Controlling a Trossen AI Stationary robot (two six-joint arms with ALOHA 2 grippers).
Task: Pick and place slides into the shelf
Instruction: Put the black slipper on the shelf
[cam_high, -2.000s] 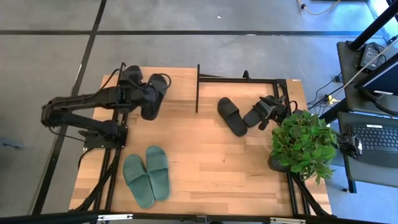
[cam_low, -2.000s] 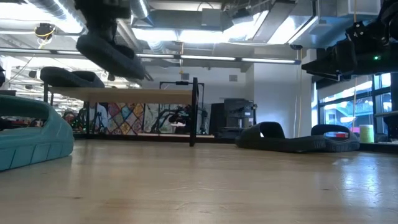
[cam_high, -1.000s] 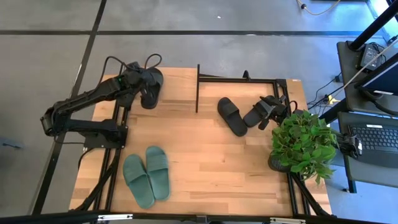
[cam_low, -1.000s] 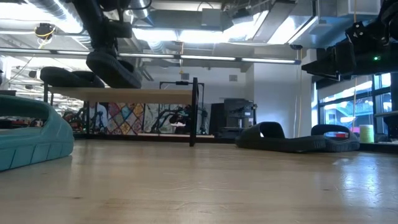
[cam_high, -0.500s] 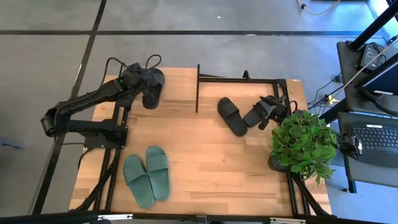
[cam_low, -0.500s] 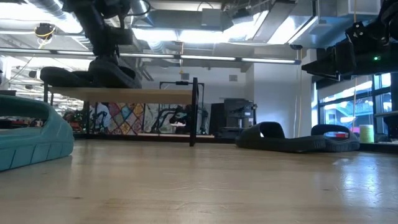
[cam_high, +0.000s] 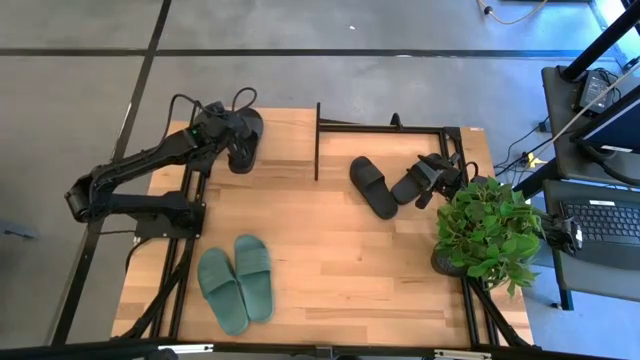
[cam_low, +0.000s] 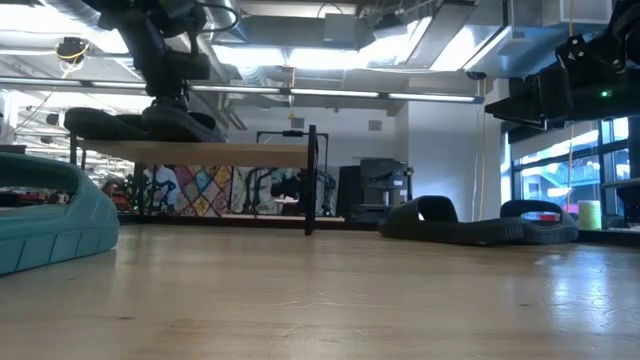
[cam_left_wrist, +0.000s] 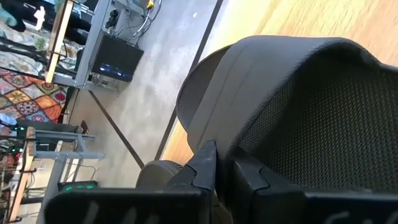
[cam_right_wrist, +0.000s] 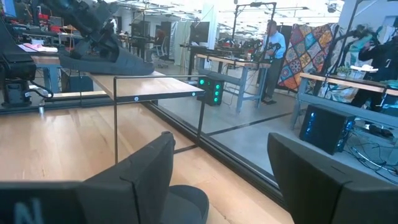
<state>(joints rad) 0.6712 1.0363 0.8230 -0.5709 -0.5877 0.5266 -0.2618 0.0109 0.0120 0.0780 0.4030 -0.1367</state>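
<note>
My left gripper (cam_high: 226, 135) is at the table's far left, shut on a black slide (cam_high: 244, 140) that sits on the shelf's light wood top board (cam_low: 250, 152). Another black slide (cam_low: 100, 122) lies on the board beside it. My right gripper (cam_high: 436, 180) waits open near the table's right edge, over a black slide (cam_high: 408, 186). A third black slide (cam_high: 373, 186) lies sole-down on the tabletop. Two sage green slides (cam_high: 237, 283) lie side by side near the table's near edge. My left gripper pinches the black slide between its two fingers (cam_left_wrist: 208, 165) at the slide's rim (cam_left_wrist: 214, 134). It comes slanting down from the table's left. The slide's underside (cam_low: 185, 132) rests on the shelf's top board, roughly level. The gripper body hides the exact spot.
A leafy potted plant (cam_high: 487, 228) stands at the table's right edge, close to my right arm. The shelf's black end post (cam_low: 312, 180) rises mid-table at the far side. Open tabletop (cam_high: 330, 250) lies between the green slides and the plant. A person (cam_right_wrist: 272, 59) stands far behind.
My left gripper has come down at the table's far left, bringing the black slide from just above the shelf, tilted, onto the top board, where it lies level beside the other black slide. It has stayed shut.
</note>
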